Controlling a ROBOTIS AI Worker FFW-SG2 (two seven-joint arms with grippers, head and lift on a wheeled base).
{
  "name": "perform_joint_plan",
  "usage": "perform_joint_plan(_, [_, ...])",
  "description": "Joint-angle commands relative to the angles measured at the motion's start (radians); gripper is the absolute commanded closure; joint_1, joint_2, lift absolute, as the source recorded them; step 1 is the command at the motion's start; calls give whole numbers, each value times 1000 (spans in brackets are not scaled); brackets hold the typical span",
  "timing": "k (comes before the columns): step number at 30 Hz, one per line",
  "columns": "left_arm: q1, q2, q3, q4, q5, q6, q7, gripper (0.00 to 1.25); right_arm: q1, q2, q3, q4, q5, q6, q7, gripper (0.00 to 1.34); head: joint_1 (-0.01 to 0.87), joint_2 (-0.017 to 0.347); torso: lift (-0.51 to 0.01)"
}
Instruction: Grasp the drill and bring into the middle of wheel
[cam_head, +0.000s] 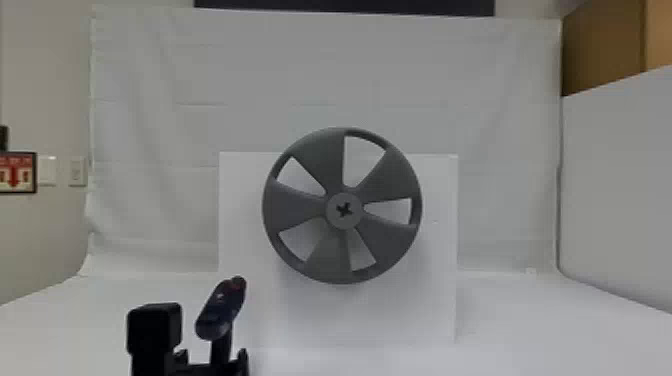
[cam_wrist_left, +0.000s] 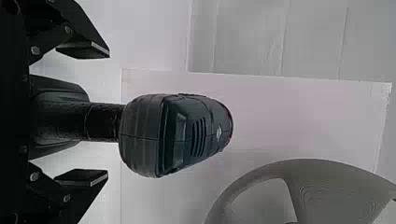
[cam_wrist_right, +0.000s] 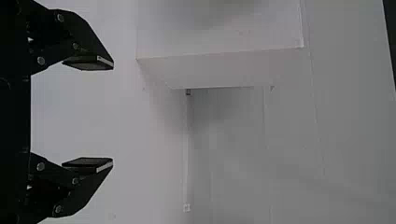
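In the head view my left gripper (cam_head: 212, 356) is at the lower left, and the dark drill (cam_head: 221, 310) rises from between its fingers. The left wrist view has my left gripper (cam_wrist_left: 108, 113) open around the drill (cam_wrist_left: 177, 135), with a gap between each fingertip and the handle. The grey wheel (cam_head: 320, 157), with its round hub and cross-shaped centre (cam_head: 344, 210), faces me to the right of the drill, apart from it. Part of the wheel's rim (cam_wrist_left: 261, 170) shows in the left wrist view. My right gripper (cam_wrist_right: 113, 114) stands open with nothing between its fingers.
A white upright panel (cam_head: 240, 200) stands behind the wheel on a white surface (cam_head: 525, 330). White cloth (cam_head: 150, 100) hangs at the back. A pale partition (cam_head: 620, 175) rises on the right, below a brown box (cam_head: 605, 45).
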Motion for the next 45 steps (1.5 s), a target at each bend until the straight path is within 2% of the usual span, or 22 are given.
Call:
perform_joint_plan(1, [-1,0,3,4,10,0,0,-2,0,-1,1,0,0,0,0,522,0,0,-406])
perform_joint_plan(9, [0,0,12,10,-11,-17,-41,-2,2,-1,1,3,0,0,0,522,0,0,-406])
perform_joint_plan(14, [0,0,32,15,-33,-32,-107,-2,2,-1,0,3,0,0,0,522,0,0,-406])
perform_joint_plan(21, [-3,0,87,18,-106,-51,-325,-2,2,-1,-3,3,-2,0,0,522,0,0,-406])
perform_joint_plan(24, [-8,0,132,41,-128,-57,-460,-2,3,0,-8,3,-5,0,0,522,0,0,-406])
perform_joint_plan(27, [-12,2,167,58,-129,-58,-540,-2,5,-1,-11,3,-6,0,0,522,0,0,-406])
perform_joint_plan(32, [-21,3,225,65,-191,-57,-675,-2,5,0,-16,3,-9,0,0,522,0,0,-406])
perform_joint_plan(41, [-31,18,325,70,-247,-52,-790,-2,8,-1,-19,3,-14,0,0,522,0,0,-406])
perform_joint_plan(45, [-37,28,350,78,-261,-46,-810,-2,8,-3,-20,3,-15,0,0,522,0,0,-406])
